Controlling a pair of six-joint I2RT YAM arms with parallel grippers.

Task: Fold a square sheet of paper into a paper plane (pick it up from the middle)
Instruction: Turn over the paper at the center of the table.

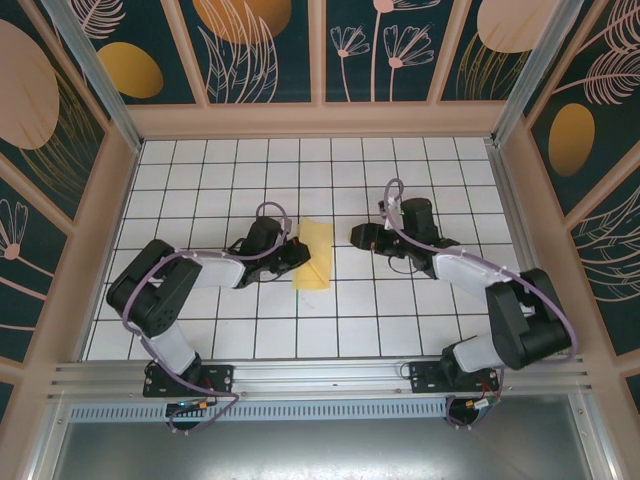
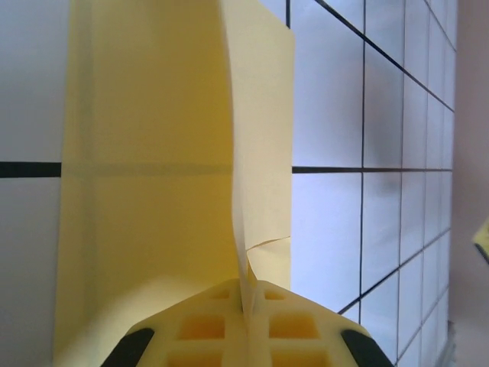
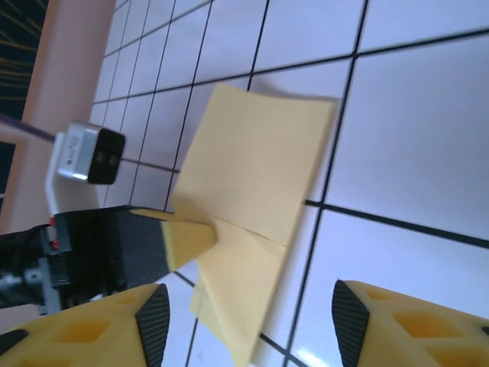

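Note:
The square sheet of paper (image 1: 316,256) is yellow and lies folded into a narrow strip on the white tiled table, with a slanted crease across its lower half. My left gripper (image 1: 298,250) is at its left edge, shut on a raised fold of the paper (image 2: 153,153). The yellow pads (image 2: 221,329) meet with the thin fold squeezed between them. My right gripper (image 1: 358,237) stands open just right of the sheet and apart from it. In the right wrist view its fingers (image 3: 153,321) are spread wide, with the paper (image 3: 256,168) ahead and the left gripper's fingertip (image 3: 187,238) on it.
The tiled table (image 1: 420,180) is boxed in by patterned walls (image 1: 320,50), with an aluminium rail (image 1: 320,375) along the near edge. The left arm's wrist camera (image 3: 88,153) sits close to the paper's left side. Bare tiles stretch behind and to the right of the sheet.

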